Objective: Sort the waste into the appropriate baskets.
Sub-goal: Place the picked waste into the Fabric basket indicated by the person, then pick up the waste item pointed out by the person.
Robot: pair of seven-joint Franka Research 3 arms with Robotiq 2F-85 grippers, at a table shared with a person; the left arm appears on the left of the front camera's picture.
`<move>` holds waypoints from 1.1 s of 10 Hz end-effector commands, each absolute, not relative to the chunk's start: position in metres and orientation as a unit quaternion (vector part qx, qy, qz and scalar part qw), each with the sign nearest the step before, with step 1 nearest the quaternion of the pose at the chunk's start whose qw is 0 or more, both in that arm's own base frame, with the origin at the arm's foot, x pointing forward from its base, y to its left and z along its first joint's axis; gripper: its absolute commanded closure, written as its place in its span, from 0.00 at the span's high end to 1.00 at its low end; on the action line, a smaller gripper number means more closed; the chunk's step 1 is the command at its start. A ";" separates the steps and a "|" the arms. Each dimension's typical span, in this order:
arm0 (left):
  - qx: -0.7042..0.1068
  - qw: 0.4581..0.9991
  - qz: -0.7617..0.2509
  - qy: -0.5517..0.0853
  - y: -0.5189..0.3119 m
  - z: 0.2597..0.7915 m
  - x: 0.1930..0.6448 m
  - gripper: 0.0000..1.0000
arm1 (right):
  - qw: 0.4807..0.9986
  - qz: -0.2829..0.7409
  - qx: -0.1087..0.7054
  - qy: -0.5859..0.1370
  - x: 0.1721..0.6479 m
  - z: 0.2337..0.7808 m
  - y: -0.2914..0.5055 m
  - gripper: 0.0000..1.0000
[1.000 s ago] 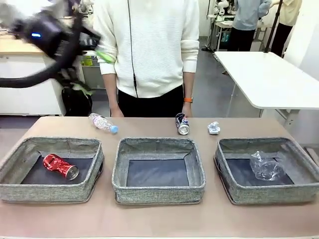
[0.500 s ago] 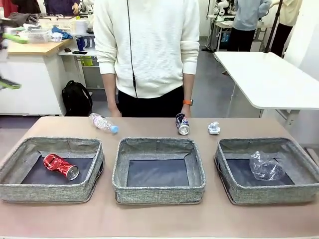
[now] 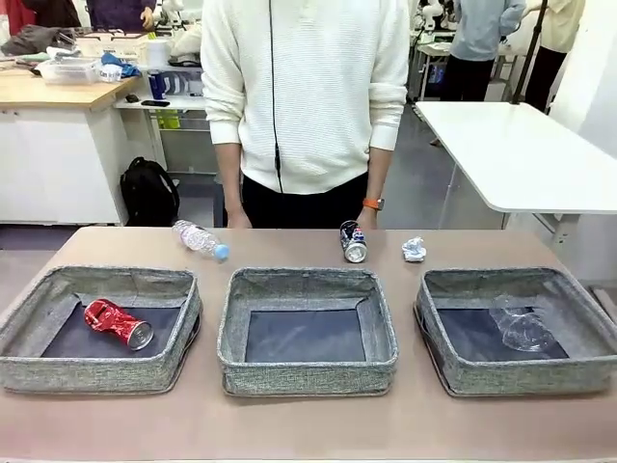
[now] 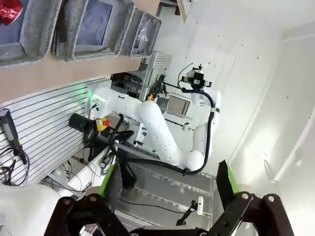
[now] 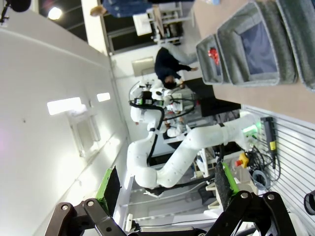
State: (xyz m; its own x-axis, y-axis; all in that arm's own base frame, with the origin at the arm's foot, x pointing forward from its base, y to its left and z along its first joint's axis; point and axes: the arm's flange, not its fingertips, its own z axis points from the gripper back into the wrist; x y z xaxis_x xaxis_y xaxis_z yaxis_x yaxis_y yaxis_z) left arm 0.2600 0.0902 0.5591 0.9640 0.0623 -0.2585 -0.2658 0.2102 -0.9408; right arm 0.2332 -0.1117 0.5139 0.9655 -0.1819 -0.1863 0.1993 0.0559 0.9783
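3 grey baskets sit in a row on the surface (image 3: 308, 429). L basket (image 3: 96, 282) holds the crushed red can (image 3: 118, 322), on its side on the dark bottom; middle basket (image 3: 307, 282) shows its dark flat bottom; R basket (image 3: 501, 282) holds the clear plastic cup (image 3: 522, 327), lying in its R half.

Behind the baskets, on the bare surface nr the far edge:
- clear bottle w/ blue cap (image 3: 198, 237) lies flat, cap pointing twd the middle basket; it sits behind the gap btwn L and middle baskets
- dark blue-silver can (image 3: 353, 241) lies on its side, just behind the middle basket's far R corner
- crumpled white paper ball (image 3: 414, 249) sits near the can on its R, not touching it, behind the R basket's far L corner

A person in a white sweater (image 3: 308, 96) stands at the far edge, arms down, an orange band on 1 wrist.

Left tool (image 4: 167, 196) – released, green-padded fingers wide apart, gripping nothing; it is raised off the surface and angled away, its camera taking in the right arm (image 4: 152, 123) and the 3 baskets in the top L corner. Right tool (image 5: 166, 196) – also released, fingers spread, gripping nothing; its camera takes in the left arm (image 5: 172, 162), w/ the baskets at top R and the red can in the farthest 1.
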 end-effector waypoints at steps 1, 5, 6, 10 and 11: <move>-0.617 0.775 0.090 0.099 0.080 0.568 0.284 1.00 | 0.722 -0.120 0.681 -0.003 0.235 0.517 -0.112 1.00; -0.617 0.775 0.090 0.099 0.080 0.568 0.284 1.00 | 0.722 -0.120 0.681 -0.003 0.235 0.517 -0.112 1.00; -0.617 0.775 0.090 0.099 0.080 0.568 0.284 1.00 | 0.722 -0.120 0.681 -0.003 0.235 0.517 -0.112 1.00; -0.617 0.775 0.090 0.099 0.080 0.568 0.284 1.00 | 0.722 -0.120 0.681 -0.003 0.235 0.517 -0.112 1.00; -0.617 0.775 0.090 0.099 0.080 0.568 0.284 1.00 | 0.722 -0.120 0.681 -0.003 0.235 0.517 -0.112 1.00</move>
